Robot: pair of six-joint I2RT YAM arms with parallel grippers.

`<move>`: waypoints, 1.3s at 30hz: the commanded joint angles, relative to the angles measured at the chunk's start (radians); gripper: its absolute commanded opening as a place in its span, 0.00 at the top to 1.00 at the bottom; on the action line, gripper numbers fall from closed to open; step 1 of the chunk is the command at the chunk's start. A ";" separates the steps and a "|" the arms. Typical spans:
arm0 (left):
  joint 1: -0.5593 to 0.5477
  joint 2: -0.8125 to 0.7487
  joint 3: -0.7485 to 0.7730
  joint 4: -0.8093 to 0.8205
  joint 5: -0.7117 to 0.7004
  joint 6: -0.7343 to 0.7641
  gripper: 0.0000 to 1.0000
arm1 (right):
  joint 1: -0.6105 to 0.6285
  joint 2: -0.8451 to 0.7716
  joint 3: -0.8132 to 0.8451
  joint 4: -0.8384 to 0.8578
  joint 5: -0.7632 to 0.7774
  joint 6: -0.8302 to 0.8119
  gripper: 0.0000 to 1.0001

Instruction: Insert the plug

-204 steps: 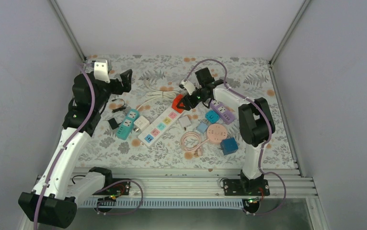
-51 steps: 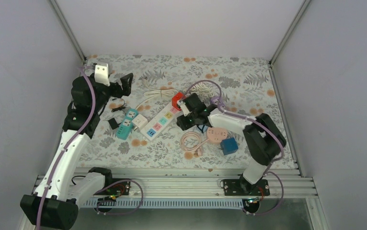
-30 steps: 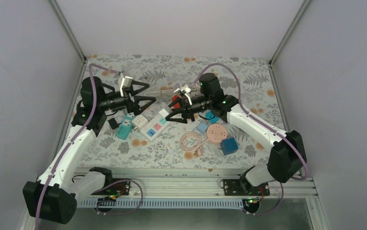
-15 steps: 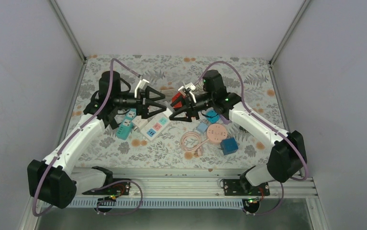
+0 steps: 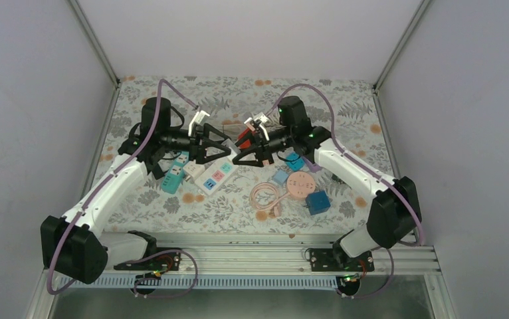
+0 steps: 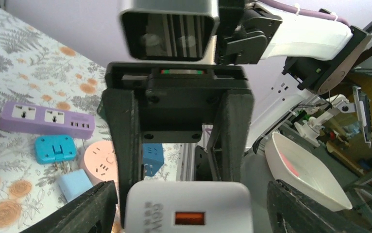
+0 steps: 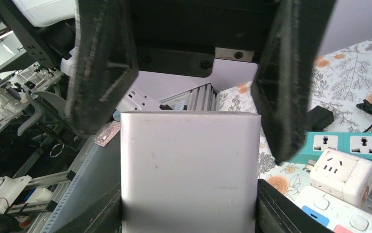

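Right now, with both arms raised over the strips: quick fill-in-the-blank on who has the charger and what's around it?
The white charger is clamped in the ___ arm's fingers.
Its USB port is coloured ___.
The left fingers are ___, not shut, either side of it.
The round socket hub is ___.
Missing words: right; orange; open; pink.

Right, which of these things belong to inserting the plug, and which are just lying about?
Job: white charger in right pincer, left pincer, white power strip.
Lying about: purple strip, teal strip, pink round socket, blue cube, coiled cable.
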 commanded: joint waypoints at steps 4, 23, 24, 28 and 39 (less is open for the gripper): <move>-0.007 0.002 0.028 -0.020 0.024 0.023 0.39 | -0.015 0.028 0.039 0.014 0.027 0.035 0.54; -0.023 0.011 0.018 -0.039 -0.014 0.056 0.49 | -0.050 0.043 0.041 0.016 0.017 0.061 0.53; -0.024 0.009 0.019 -0.039 -0.023 0.059 0.50 | -0.050 0.042 0.042 0.015 0.024 0.062 0.51; -0.024 0.002 0.014 -0.051 -0.178 0.063 0.51 | -0.054 0.008 0.008 0.053 0.133 0.105 0.22; -0.093 -0.011 -0.101 0.041 -0.860 0.061 0.53 | -0.142 -0.202 -0.249 0.169 0.831 0.350 0.02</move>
